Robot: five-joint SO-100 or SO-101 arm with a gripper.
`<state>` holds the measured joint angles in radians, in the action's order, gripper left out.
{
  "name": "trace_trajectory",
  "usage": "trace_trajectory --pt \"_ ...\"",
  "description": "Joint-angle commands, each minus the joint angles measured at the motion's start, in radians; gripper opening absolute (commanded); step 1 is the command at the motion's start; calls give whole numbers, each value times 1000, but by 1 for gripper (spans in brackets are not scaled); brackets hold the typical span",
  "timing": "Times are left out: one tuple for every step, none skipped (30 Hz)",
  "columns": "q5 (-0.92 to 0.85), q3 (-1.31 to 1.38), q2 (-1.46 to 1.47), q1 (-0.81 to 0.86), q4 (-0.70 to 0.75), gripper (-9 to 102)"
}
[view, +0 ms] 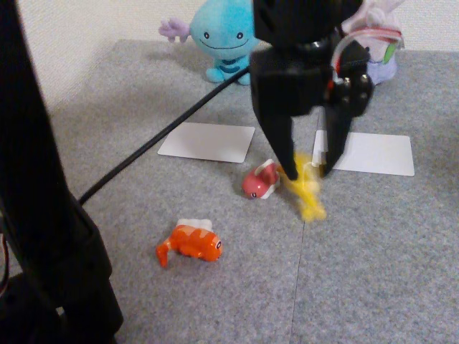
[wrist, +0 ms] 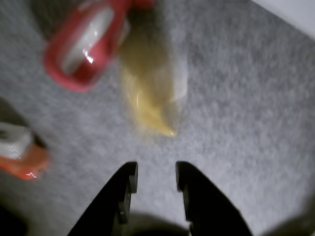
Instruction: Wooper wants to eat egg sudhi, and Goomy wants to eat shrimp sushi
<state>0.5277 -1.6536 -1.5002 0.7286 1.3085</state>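
Grey carpeted table surface: bears all items.

Black two-finger gripper: in the fixed view, hangs at centre over the yellow piece; its jaws are nearly shut with nothing between them.

Light-blue round plush Wooper: at 12 o'clock of the fixed view, upright, well apart from the sushi.

Pale lilac blob plush Goomy: at 1 o'clock, largely hidden behind the arm.

Two white flat cards: one before each plush, both bare.

Orange striped toy shrimp sushi: at 7 o'clock of centre, lying alone.

Red-pink smooth toy sushi: just beside the yellow piece, at its 9 o'clock.

Small yellow glossy toy egg sudhi: on the carpet under the fingertips, blurred in both views. Judged light, hard and slick plastic, likely to skid or pop out under a glancing pinch. Best taken across the narrow width at mid-body, fingers straddling the long sides, clear of the thin tail end.
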Motion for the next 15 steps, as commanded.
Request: trace_trajectory --pt "94 38 -83 -78 29 5" --pt "117 38 -91 -100 40 5" --pt "138 38 -100 -120 51 5" --pt "156 38 -109 -138 57 5" --pt "173 38 -120 -155 61 5" --pt "187 38 -129 -166 63 5" --pt "198 38 -135 -175 63 5" --pt "204 38 -140 -179 63 5" --pt "206 38 -143 -181 63 5" --pt "210 38 -143 -184 58 5" --pt "219 38 -144 -186 46 5" --pt "236 38 -144 -186 37 5" --pt "256 38 -144 -186 12 6" --pt "288 38 -144 -186 -17 8" --pt "325 38 -143 -186 -51 10"
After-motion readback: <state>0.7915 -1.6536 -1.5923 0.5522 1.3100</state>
